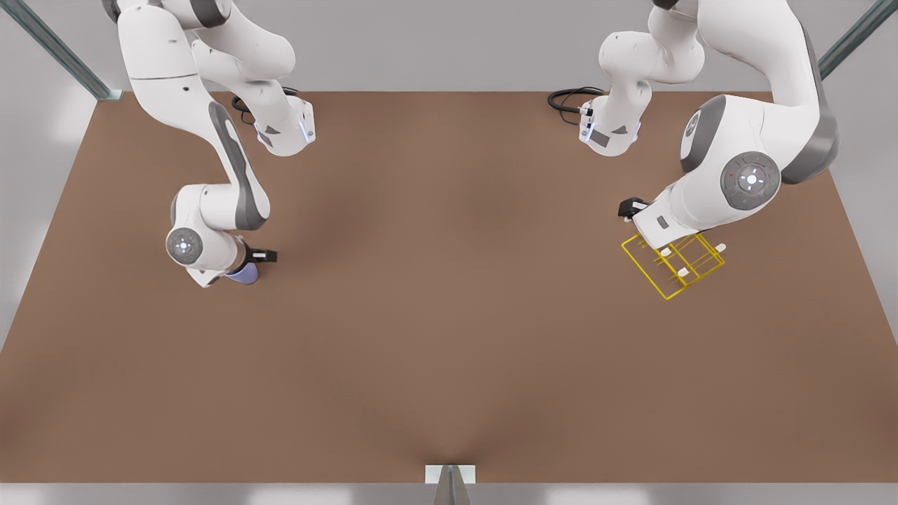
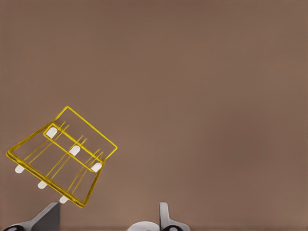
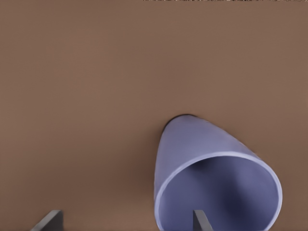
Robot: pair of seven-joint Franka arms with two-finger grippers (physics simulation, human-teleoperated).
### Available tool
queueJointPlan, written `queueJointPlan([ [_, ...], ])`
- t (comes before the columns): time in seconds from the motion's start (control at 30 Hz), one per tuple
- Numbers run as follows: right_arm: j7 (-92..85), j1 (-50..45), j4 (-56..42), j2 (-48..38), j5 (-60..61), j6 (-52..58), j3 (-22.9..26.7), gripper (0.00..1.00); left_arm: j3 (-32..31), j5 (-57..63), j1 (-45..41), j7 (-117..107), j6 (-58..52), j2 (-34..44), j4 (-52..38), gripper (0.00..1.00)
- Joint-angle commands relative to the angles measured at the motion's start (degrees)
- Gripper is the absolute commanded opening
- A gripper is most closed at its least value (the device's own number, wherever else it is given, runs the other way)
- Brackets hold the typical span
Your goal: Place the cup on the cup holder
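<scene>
The lavender-blue cup (image 1: 243,275) stands on the brown table at the front view's left, partly under my right gripper (image 1: 238,266). In the right wrist view the cup (image 3: 216,183) shows its open mouth. My right gripper (image 3: 125,217) is open, with one finger over the mouth and the other well outside the wall. The yellow wire cup holder (image 1: 645,271) with white-tipped pegs sits at the front view's right. My left gripper (image 1: 652,238) hangs over its far edge. In the left wrist view the cup holder (image 2: 74,150) lies ahead of my open, empty left gripper (image 2: 106,212).
Bare brown table (image 1: 449,280) stretches widely between the two arms. Black cables (image 1: 568,98) lie by the arm bases at the far edge. A metal post (image 1: 450,484) stands at the middle of the near edge.
</scene>
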State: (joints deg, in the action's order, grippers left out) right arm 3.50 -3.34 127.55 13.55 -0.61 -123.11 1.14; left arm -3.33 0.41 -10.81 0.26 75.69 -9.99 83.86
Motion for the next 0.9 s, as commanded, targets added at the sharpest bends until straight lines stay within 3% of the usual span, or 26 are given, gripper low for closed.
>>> queueJointPlan([
  [0.0, -1.6, 0.0, 0.0, 0.2, -0.4, -1.4, 0.0, 1.0, 0.0, 0.0, 0.0, -0.2, -0.1, 0.1, 0.0, 1.0],
  [0.27, -1.6, 0.9, 0.8, 1.7, -1.2, -3.1, 0.0, 1.0, -0.2, 0.0, 0.0, -0.2, 0.1, -0.3, 0.1, 1.0],
  [0.3, -1.6, 0.9, 0.8, 2.1, -1.2, -3.2, 0.0, 0.97, -0.2, 0.0, 0.0, -0.2, 0.2, -0.3, 0.1, 1.0],
  [0.33, -1.6, 0.9, 0.5, 2.5, -1.2, -3.3, 0.0, 0.83, -0.2, 0.0, 0.0, -0.2, 0.2, -0.3, 0.1, 1.0],
  [0.37, -1.5, 0.9, 0.5, 3.0, -1.2, -3.8, 0.0, 0.56, -0.2, 0.0, 0.0, -0.2, 0.0, -0.3, 0.1, 1.0],
  [0.43, -1.2, 0.9, 0.3, 3.0, -1.1, -4.1, 0.0, 0.27, -0.2, 0.0, 0.0, -0.2, -0.3, -0.2, 0.1, 1.0],
  [0.47, -1.2, 0.9, 0.3, 2.9, -1.1, -4.4, 0.0, 0.21, -0.2, 0.0, 0.0, -0.2, -0.3, -0.2, 0.1, 1.0],
  [0.87, -9.8, -0.7, -5.3, 1.0, -4.8, -4.3, -0.5, 0.21, -0.2, 0.0, 0.0, -0.2, 0.2, -0.3, 0.7, 1.0],
])
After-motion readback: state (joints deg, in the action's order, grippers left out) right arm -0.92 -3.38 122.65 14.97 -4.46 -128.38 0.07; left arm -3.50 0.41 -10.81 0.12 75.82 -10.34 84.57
